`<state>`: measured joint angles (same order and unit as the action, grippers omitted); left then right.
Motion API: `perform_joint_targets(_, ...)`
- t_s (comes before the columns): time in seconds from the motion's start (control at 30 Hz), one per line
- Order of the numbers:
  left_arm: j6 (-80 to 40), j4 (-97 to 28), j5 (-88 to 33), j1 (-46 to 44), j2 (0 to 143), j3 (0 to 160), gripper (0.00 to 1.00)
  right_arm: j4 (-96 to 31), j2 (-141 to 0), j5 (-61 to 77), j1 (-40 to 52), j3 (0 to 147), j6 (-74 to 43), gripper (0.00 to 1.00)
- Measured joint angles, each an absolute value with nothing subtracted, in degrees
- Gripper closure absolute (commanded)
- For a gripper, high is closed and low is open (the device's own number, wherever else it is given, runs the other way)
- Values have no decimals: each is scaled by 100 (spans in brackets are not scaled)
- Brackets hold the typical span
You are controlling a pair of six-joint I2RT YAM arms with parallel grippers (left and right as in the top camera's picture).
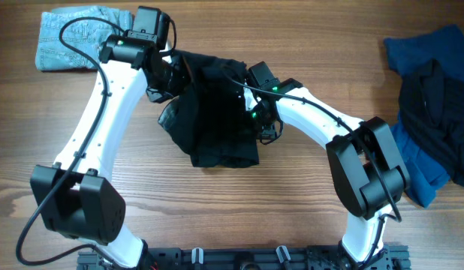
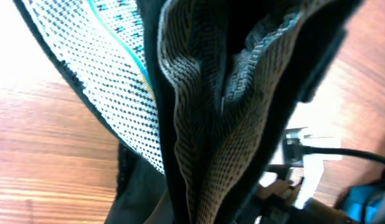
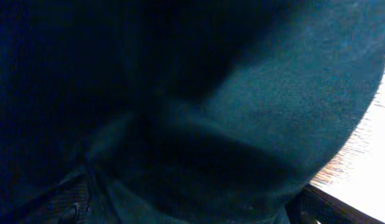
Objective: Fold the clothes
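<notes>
Black shorts (image 1: 213,120) lie bunched in the middle of the wooden table. My left gripper (image 1: 174,75) sits at their upper left corner, shut on the fabric and lifting that edge. In the left wrist view the shorts (image 2: 205,124) hang close to the lens, turned so the pale mesh lining shows; the fingers are hidden by cloth. My right gripper (image 1: 256,112) is pressed against the shorts' right edge. Dark fabric (image 3: 211,124) fills the right wrist view and covers the fingers, whose jaws stand wide.
Folded pale-blue denim shorts (image 1: 78,39) lie at the far left corner. A heap of dark blue and black garments (image 1: 435,97) sits at the right edge. Bare wood (image 1: 292,217) shows in front of the shorts.
</notes>
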<state>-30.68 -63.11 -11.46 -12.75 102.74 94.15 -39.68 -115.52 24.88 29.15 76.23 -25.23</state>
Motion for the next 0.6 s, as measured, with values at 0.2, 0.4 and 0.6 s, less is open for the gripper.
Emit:
perform_joint_targets(0.2,-3218,-6007,-1170,-1535,10274,9415,96,-3933,-11557,2536,3089,7623,-2547,2)
perform_joint_targets(0.4,-3282,-5972,-864,-1754,10274,9415,96,-3815,-11572,2574,3212,7620,-2742,3)
perform_joint_targets(0.6,-3317,-5972,-585,-1953,10462,9421,96,-3806,-11574,2591,3166,7620,-2895,2)
